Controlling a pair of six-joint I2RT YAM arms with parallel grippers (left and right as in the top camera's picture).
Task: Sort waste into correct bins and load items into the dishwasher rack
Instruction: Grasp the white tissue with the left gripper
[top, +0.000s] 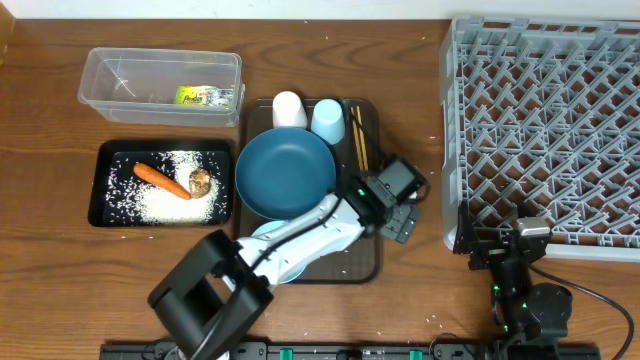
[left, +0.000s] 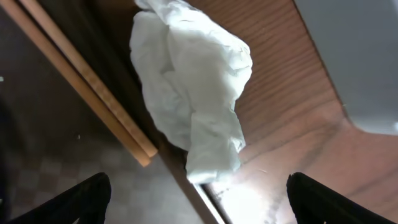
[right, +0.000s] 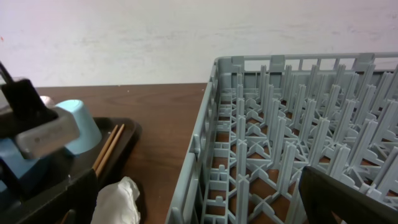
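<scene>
The crumpled white tissue (left: 193, 93) lies at the right edge of the dark brown serving tray (top: 372, 262), partly on its rim and partly on the wooden worktop (top: 400, 80), between the tray and the grey dishwasher rack (top: 545, 120). The left tool (left: 199, 200) hovers right over it, released, its two fingertips spread wide to either side and touching nothing. In the overhead view the tool covers the tissue.

The wooden chopsticks (top: 358, 135) lie just left of the tissue along the tray's right side. Also on the tray are the dark blue plate (top: 285, 172), the white cup (top: 289, 109) and the light blue cup (top: 328, 118) side by side at the far end. The light blue bowl (top: 262, 232) is at the near end, mostly hidden by the left arm.

Further left, the black tray (top: 100, 185) holds the carrot (top: 160, 179), the brown lump (top: 199, 181) and scattered rice (top: 175, 205). Beyond it the clear tub (top: 160, 65) holds the foil wrapper (top: 205, 96).

The right tool (top: 528, 238) sits at the rack's near left corner. It is released.
</scene>
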